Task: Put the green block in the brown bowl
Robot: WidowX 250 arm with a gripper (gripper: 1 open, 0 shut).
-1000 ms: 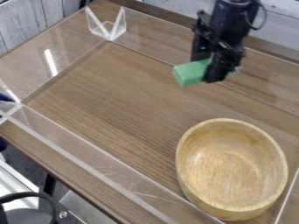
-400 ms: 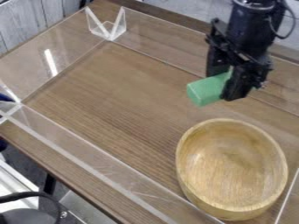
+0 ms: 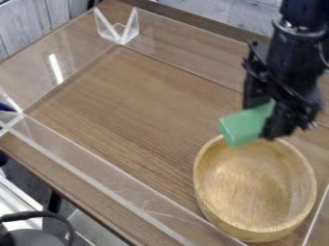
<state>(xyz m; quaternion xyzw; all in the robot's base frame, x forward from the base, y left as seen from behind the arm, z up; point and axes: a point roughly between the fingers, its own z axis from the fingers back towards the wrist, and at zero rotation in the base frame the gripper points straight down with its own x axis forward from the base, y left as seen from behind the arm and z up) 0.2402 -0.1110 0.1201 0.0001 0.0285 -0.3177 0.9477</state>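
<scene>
The gripper [image 3: 275, 123] has travelled from the far middle of the table [image 3: 115, 106] toward the near right, its jaws clamped on the green block [image 3: 245, 126] throughout. The block now hangs clear of the surface, over the far rim of the brown bowl [image 3: 256, 186]. Judgement: the carry is nearly finished; a little further over the hollow, then release.

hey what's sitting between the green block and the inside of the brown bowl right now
Nothing. In the camera view the green block, clamped in the pincer, hangs over the back rim of the brown bowl, with only open air between it and the bare wooden inside.
</scene>
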